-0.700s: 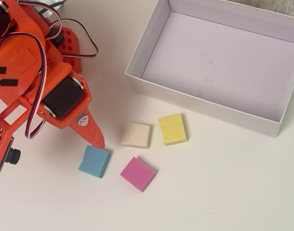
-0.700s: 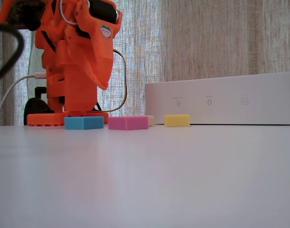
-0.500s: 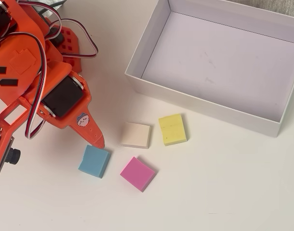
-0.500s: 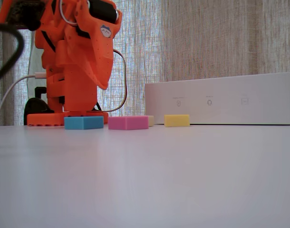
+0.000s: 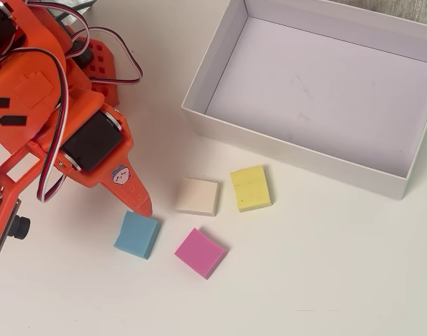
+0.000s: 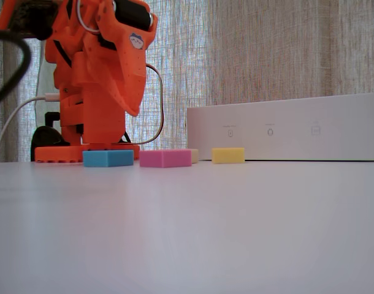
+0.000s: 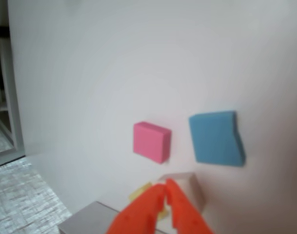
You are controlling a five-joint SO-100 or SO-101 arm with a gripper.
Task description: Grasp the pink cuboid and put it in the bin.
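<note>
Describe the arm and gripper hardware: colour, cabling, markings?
Bright orange printed arm with black servos, loose red, white and black wires, and a small cartoon-face sticker. The gripper has pointed orange fingers. The base is orange too.

The white counter (image 5: 325, 280) carried four flat foam blocks and the bin (image 5: 290, 150). In the overhead view, the blue block (image 5: 137, 234) lay just below the claw (image 5: 145, 207) tip, the pink cuboid (image 5: 199, 252) lower right, the cream block (image 5: 197, 196) and yellow block (image 5: 250, 187) rightward, the bin beyond them.
</note>
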